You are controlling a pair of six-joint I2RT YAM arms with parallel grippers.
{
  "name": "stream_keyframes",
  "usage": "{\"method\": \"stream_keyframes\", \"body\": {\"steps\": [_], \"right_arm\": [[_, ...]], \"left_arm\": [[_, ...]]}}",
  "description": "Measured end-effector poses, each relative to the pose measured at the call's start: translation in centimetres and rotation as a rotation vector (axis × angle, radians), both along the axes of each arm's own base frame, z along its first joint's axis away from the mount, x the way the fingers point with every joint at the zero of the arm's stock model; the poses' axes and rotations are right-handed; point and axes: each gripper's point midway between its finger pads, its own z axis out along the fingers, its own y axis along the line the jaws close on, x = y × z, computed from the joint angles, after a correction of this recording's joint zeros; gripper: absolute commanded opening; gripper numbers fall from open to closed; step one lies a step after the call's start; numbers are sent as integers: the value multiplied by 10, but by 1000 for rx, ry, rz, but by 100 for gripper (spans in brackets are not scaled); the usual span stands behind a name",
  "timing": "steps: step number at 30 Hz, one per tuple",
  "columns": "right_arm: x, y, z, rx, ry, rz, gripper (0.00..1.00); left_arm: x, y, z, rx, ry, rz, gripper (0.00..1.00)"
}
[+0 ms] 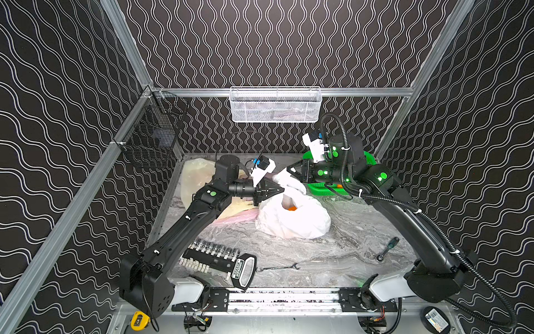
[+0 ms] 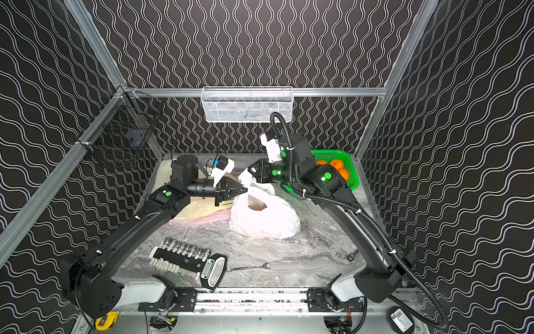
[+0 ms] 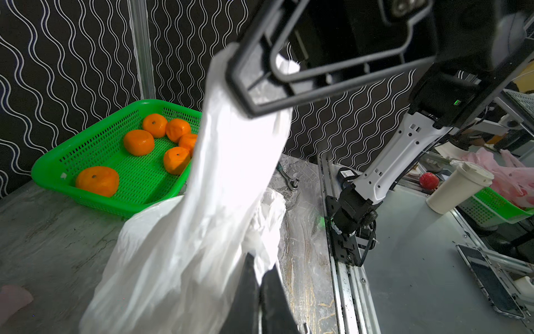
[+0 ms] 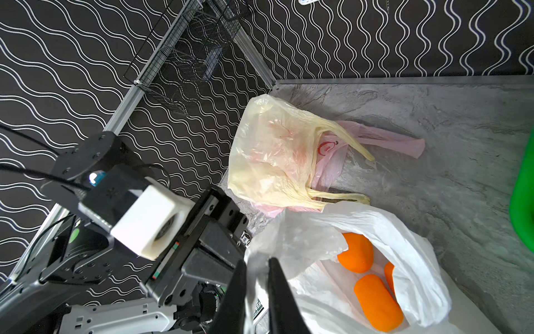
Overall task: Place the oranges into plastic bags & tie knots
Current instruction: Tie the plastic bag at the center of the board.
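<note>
The white plastic bag [image 1: 293, 222] [image 2: 264, 222] sits mid-table, its mouth open, with oranges [image 4: 356, 252] [image 1: 292, 208] inside. My left gripper [image 1: 281, 190] [image 2: 245, 189] [image 3: 261, 267] is shut on one handle of the white bag [image 3: 187, 245]. My right gripper [image 1: 285, 171] [image 2: 249, 171] [image 4: 257, 264] is closing on the other handle, stretched up from the bag [image 4: 375, 225]. Several more oranges [image 3: 138, 141] [image 2: 336, 164] lie in the green basket [image 3: 86, 150] [image 2: 353, 176] at back right. A yellowish bag [image 4: 274, 153] [image 1: 193, 176] lies over a pink bag [image 4: 384, 138] at back left. No knots show.
A socket set [image 1: 213, 254], a wrench [image 1: 277, 268] and a ratchet [image 1: 387, 248] lie near the table's front. A white mesh basket [image 1: 274, 104] hangs on the back rail and a black wire basket [image 1: 153, 136] on the left rail.
</note>
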Motion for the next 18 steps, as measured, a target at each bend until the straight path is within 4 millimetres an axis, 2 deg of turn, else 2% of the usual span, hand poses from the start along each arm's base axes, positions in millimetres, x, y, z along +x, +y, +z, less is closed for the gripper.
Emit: {"method": "stream_keyframes", "body": {"steps": [5,11,13,18], "right_arm": [[5,-3,-4,-11,-17,-26,1],[-1,-11,7,60,-111,-44,0],[-7,-14,-3,84,-132,-40,0],[-26,-15,-43,141,-165,-6,0]], "left_arm": [[5,-2,-4,-12,14,46,0],[20,0,-8,-45,15,166,0],[28,3,-10,-51,20,214,0],[41,5,-8,-70,10,276,0]]}}
